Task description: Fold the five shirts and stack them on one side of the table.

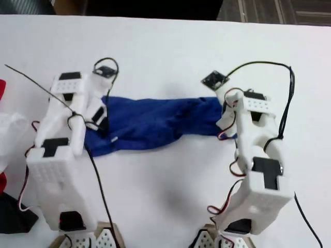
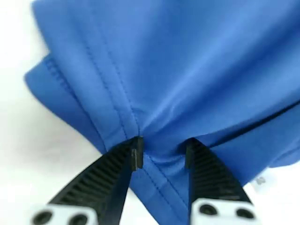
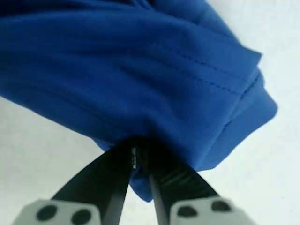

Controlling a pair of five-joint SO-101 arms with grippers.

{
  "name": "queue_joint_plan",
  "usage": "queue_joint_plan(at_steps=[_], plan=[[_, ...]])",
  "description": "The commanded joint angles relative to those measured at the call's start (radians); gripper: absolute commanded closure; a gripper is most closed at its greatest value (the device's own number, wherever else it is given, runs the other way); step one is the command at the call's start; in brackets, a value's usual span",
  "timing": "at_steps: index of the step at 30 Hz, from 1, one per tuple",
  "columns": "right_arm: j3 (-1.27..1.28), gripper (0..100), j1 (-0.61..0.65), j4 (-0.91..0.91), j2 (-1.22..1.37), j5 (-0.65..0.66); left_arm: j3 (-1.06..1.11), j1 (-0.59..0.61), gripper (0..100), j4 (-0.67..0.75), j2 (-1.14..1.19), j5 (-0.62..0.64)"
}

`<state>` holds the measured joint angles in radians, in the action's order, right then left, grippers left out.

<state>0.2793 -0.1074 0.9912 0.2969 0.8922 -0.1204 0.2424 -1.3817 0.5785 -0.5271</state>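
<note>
A blue shirt (image 1: 155, 124) lies bunched into a long band across the middle of the white table (image 1: 170, 46), stretched between the two arms. My left gripper (image 1: 101, 121) is at the band's left end. In the left wrist view the gripper (image 2: 162, 157) has a puckered fold of the blue shirt (image 2: 187, 70) caught between its fingertips, near a stitched hem. My right gripper (image 1: 223, 121) is at the band's right end. In the right wrist view the gripper (image 3: 140, 161) is pinched tight on a thick bunch of the blue shirt (image 3: 117, 70).
Other cloth lies at the table's left edge: a red piece (image 1: 2, 88), a white piece (image 1: 10, 134) and a black piece (image 1: 13, 214). Black cables trail from both arms. White table surface extends behind the shirt and between the arm bases.
</note>
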Motion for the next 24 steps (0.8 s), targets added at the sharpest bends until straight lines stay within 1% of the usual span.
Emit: queue_joint_plan(at_steps=[1,3,6,11,13,16,21,24], plan=[[-0.1,97.7,-0.091,0.001,0.084,0.012,-0.185,0.081,83,-0.077,0.115,-0.005],[-0.14,97.7,-0.119,0.035,0.097,0.014,-0.295,0.084,83,-0.147,0.169,-0.005],[-0.192,97.7,-0.125,0.108,0.097,0.014,-0.452,0.074,83,-0.245,0.215,-0.005],[-0.288,97.7,-0.124,0.248,0.03,0.015,-0.713,0.035,83,-0.4,0.222,-0.005],[-0.301,97.7,-0.12,0.3,-0.033,0.014,-0.797,0.037,83,-0.405,0.221,-0.003],[-0.301,97.6,-0.12,0.357,-0.148,0.009,-0.868,0.041,83,-0.404,0.207,0.0],[-0.299,97.4,-0.128,0.44,-0.312,0.005,-0.894,0.029,83,-0.364,0.249,0.107],[-0.299,95.0,-0.128,0.496,-0.383,0.005,-0.903,0.025,79,-0.33,0.328,0.181]])
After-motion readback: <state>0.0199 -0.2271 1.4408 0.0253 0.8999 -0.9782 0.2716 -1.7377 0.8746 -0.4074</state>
